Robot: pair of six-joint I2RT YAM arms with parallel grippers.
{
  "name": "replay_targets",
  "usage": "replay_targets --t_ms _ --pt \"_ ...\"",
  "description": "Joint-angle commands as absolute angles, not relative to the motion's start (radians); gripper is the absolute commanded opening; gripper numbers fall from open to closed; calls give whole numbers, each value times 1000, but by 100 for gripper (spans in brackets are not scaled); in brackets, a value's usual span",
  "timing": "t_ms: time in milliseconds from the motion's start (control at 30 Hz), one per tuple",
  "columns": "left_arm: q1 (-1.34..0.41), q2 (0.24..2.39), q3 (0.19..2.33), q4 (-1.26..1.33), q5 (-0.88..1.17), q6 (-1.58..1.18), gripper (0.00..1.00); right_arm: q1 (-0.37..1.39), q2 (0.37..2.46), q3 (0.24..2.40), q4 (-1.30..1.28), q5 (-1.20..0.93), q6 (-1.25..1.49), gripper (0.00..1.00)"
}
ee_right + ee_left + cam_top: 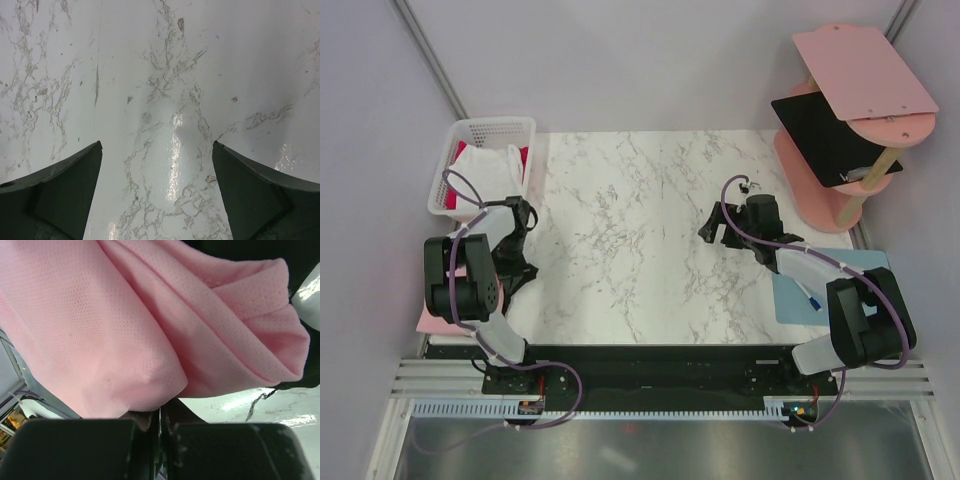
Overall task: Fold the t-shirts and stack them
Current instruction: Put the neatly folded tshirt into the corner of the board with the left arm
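Note:
A light pink t-shirt [115,325] fills the left wrist view, bunched in folds right at the tips of my left gripper [162,412], which is shut on its edge. From above, a strip of that pink shirt [435,322] shows at the table's left edge, mostly hidden under the left arm. White t-shirts [485,165] and a red one [523,157] lie in the basket. My right gripper [157,150] hangs open over bare marble, nothing between its fingers; in the top view the right gripper [712,222] is right of centre.
A white basket [470,128] stands at the back left. A pink shelf [860,65] with a flat black thing [825,135] on its middle board stands at the back right. A light blue mat [800,290] lies under the right arm. The marble table [630,250] lies between the arms.

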State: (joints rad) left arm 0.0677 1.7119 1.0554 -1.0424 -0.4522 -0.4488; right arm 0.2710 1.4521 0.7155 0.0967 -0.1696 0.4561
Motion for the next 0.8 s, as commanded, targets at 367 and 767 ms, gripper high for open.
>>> replay_targets --t_ms 367,767 --pt "-150 1284 1132 -824 -36 -385 16 442 1155 1256 -132 -121 514 98" --pt "-305 1400 1094 -692 -55 -394 34 469 1127 1575 -212 -74 765 98"
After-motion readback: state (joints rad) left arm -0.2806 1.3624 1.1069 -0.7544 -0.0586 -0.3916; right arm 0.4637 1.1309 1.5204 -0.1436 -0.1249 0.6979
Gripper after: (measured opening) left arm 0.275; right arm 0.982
